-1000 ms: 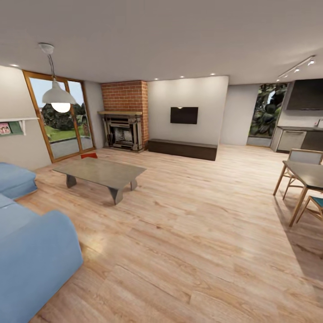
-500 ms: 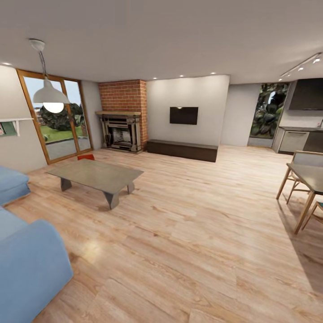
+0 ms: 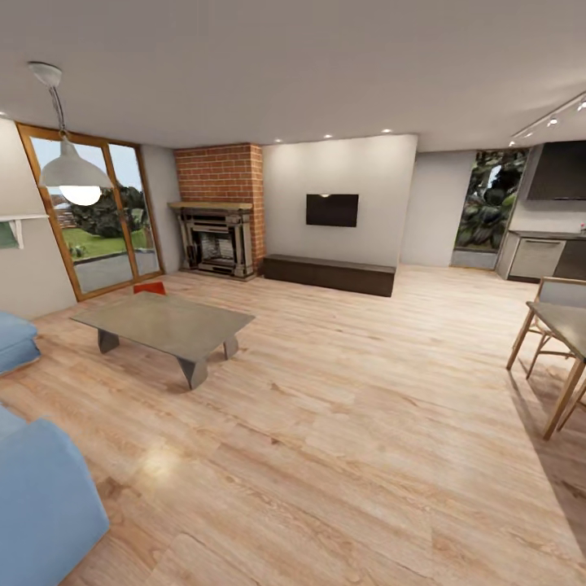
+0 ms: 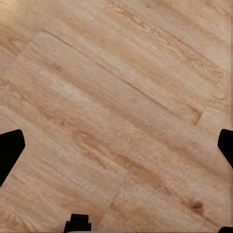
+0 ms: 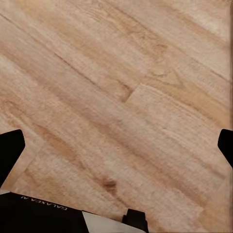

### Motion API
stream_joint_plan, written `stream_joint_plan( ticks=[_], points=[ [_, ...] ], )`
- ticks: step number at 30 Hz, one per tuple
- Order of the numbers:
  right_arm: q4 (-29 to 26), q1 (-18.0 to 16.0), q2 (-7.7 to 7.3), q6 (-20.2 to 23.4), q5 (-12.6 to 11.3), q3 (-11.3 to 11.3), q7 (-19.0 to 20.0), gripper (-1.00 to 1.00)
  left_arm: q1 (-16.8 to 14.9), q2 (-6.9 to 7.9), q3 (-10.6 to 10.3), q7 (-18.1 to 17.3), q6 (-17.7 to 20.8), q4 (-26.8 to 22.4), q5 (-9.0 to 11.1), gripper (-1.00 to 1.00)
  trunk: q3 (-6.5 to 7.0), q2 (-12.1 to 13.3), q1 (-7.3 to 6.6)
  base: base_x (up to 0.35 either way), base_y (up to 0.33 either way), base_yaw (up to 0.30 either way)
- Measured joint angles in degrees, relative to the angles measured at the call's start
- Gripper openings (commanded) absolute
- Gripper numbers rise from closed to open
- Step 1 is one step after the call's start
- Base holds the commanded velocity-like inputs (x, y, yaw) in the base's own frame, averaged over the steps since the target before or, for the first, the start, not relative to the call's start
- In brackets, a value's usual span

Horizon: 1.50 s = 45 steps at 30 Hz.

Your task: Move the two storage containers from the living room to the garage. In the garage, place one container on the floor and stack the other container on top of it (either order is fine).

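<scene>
I am in the living room, on its light wood plank floor (image 3: 342, 407). A small orange-red shape, one storage container (image 3: 150, 287), peeks out behind the far edge of the grey low table (image 3: 163, 321), mostly hidden by it. The garage is out of view. In the left wrist view my left gripper (image 4: 116, 145) hangs open over bare planks, its dark fingertips (image 4: 9, 150) far apart. In the right wrist view my right gripper (image 5: 116, 145) is open too, with nothing between its fingertips (image 5: 9, 148).
The blue sofa (image 3: 41, 496) fills the near left. A brick fireplace (image 3: 216, 236), a wall TV (image 3: 332, 209) and a dark low bench (image 3: 330, 273) line the far wall. A dining table with chairs (image 3: 561, 325) stands at the right. Glass doors (image 3: 98, 220) are far left.
The whole head view has shifted: the sofa, low table and lamp slid leftward in the picture and the sofa takes less room. The camera moved; the furniture stayed put.
</scene>
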Motion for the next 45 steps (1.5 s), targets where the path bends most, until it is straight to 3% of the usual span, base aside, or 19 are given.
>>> stream_joint_plan(
  ticks=[45],
  points=[
    [0.0, 0.0, -0.01, 0.0, 0.0, 0.0, 0.0, 1.00, 0.0, 0.00, 0.0, 0.0, 0.0, 0.0, 0.0, 1.00, 0.00, 0.0, 0.00, 0.323, -0.100, 0.000]
  ],
)
